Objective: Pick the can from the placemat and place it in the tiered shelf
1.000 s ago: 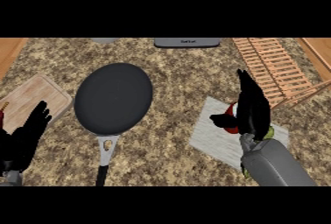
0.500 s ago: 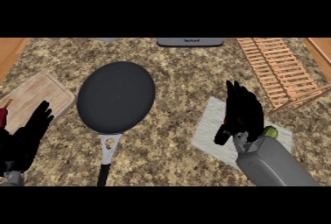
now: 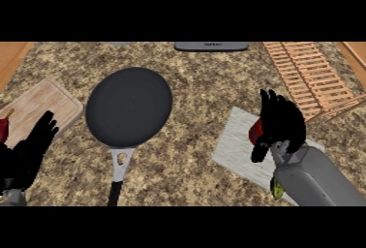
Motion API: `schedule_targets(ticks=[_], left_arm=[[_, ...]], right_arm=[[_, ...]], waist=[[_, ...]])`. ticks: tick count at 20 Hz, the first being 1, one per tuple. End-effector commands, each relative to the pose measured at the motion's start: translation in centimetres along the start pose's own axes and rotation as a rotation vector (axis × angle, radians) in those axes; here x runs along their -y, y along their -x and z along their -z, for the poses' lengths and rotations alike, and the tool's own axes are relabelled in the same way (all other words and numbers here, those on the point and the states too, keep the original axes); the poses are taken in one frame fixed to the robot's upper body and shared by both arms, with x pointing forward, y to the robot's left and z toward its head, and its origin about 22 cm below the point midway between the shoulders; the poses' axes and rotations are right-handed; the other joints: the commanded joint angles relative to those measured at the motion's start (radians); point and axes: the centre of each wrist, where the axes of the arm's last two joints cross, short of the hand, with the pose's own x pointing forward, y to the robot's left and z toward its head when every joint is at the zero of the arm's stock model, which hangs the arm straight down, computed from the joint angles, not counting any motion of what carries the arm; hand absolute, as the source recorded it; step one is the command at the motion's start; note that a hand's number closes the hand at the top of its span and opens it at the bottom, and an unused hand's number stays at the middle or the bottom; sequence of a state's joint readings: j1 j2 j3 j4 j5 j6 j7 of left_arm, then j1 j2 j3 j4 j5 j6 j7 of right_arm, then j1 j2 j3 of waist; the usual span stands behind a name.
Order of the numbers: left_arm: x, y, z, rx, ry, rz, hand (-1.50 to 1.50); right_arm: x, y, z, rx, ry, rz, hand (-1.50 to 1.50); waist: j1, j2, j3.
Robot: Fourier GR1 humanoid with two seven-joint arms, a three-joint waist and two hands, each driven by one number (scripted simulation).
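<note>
Can (image 3: pixel 255 131) mostly hidden: only a red sliver shows at the left side of the right hand (image 3: pixel 284 123). Its ends are covered, so I cannot tell its long axis or which way it points. It sits over the upper right part of the pale placemat (image 3: pixel 235 147); whether it touches the mat or is lifted cannot be told. Right hand is at the can, with fingers over the top and thumb coming round below the red sliver.

Small green-yellow thing (image 3: pixel 277 189) beside the right forearm, half hidden, cannot identify. The slatted wooden tiered shelf (image 3: pixel 311 77) lies up and right of the hand, apart from it, cut off at the right edge.

Left hand (image 3: pixel 28 155) rests at the lower left, fingers straight and spread. Red thing (image 3: pixel 4 128) at the left edge is cut off and unclear. Frying pan (image 3: pixel 129 114) is on the speckled surface (image 3: pixel 193 169), handle toward the lower edge, with a cutting board (image 3: pixel 39 104) to its left. Grey object (image 3: pixel 211 46) at the top is cut off.
</note>
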State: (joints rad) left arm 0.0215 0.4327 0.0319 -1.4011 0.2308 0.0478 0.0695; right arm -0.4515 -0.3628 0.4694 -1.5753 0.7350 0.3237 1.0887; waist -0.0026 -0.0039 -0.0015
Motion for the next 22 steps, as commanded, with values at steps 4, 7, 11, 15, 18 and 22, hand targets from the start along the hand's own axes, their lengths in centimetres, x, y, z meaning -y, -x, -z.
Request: schedule_targets(ticks=[4,7,11,15,18,22], left_arm=[[-0.8,-0.6,1.1,0.002,0.009,-0.009,0.0],[1.1,-0.8,-0.8,0.003,0.005,0.006,0.0],[1.1,-2.1,0.7,0.01,-0.01,-0.002,0.0],[-0.6,2.1,-0.1,-0.001,0.024,-0.01,0.0],[0.9,0.9,-0.7,-0.008,0.018,0.018,0.0],[1.1,0.8,0.3,-0.001,0.019,0.01,0.0]], right_arm=[[0.5,-0.4,0.7,-0.174,-0.041,-0.109,-1.5],[-2.0,0.9,1.8,-0.179,-0.042,-0.091,-1.5],[-0.9,1.9,2.4,-0.174,-0.035,-0.103,-1.5],[-2.9,2.9,4.6,-0.144,-0.03,-0.089,-1.5],[-1.5,3.2,2.9,-0.149,-0.057,-0.086,-1.5],[-3.3,5.3,5.8,-0.167,-0.069,-0.071,-1.5]], waist=[[0.0,0.003,0.0],[0.009,0.002,0.002],[0.002,0.003,0.001],[0.007,0.006,0.001],[0.004,0.003,0.001],[0.005,0.005,0.002]])
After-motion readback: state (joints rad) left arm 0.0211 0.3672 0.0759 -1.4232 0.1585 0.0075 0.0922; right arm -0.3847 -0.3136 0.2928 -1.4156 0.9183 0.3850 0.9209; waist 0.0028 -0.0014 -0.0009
